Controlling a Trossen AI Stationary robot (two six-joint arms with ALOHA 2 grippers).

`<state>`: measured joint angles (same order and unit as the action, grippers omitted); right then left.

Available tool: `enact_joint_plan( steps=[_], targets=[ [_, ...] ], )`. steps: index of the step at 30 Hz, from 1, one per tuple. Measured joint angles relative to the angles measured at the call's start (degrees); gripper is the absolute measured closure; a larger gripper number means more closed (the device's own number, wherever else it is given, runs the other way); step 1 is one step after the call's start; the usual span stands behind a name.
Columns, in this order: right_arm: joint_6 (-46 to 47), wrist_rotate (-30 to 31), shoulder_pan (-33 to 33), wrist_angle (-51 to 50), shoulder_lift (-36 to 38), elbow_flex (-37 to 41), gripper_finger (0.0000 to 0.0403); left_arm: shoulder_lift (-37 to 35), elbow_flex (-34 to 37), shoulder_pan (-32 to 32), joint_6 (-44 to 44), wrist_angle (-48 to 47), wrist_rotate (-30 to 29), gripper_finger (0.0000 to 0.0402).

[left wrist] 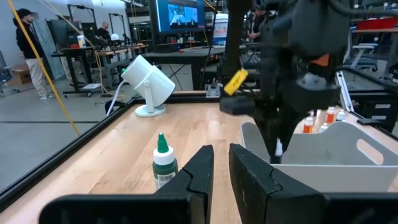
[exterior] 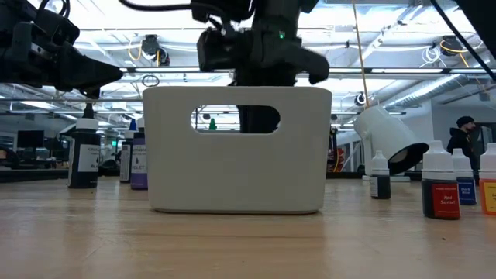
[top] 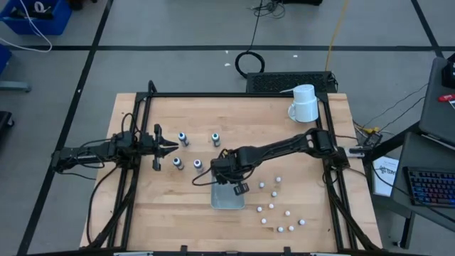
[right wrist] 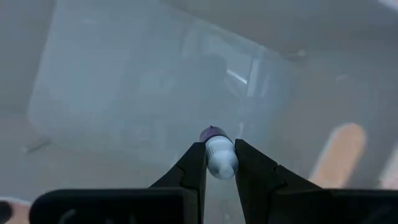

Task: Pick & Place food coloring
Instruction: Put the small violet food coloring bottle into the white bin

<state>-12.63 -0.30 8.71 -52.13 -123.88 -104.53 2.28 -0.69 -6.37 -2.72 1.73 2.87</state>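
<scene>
From overhead, my right arm [top: 274, 151] covers the far rim of the grey bin [top: 227, 198], and I can't see its fingertips past the wrist hardware. The white pieces [top: 275, 190] scattered beside the bin are too small to tell what they are.

At table height, the bin wall [exterior: 236, 151] blocks everything behind it; I only get a dark sliver of the arm, a green bottle cap and a bit of the room through the handle slot [exterior: 235, 119]. A bottle [exterior: 490, 183] at the right is cut by the frame edge.

In the right wrist view, the bin interior [right wrist: 155, 87] is a blur. I see only the cap end of the held bottle [right wrist: 219, 153]; its label is unreadable.
</scene>
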Motion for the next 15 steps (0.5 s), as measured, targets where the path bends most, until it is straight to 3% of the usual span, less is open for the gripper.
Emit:
enact_joint_plan(
  steps=[15],
  targets=[
    [-0.17, 0.08, 0.00, 1.36, -2.73, 0.00, 0.0352, 0.00, 0.00, 0.00, -0.02, -0.01, 0.00, 0.0344]
  ],
)
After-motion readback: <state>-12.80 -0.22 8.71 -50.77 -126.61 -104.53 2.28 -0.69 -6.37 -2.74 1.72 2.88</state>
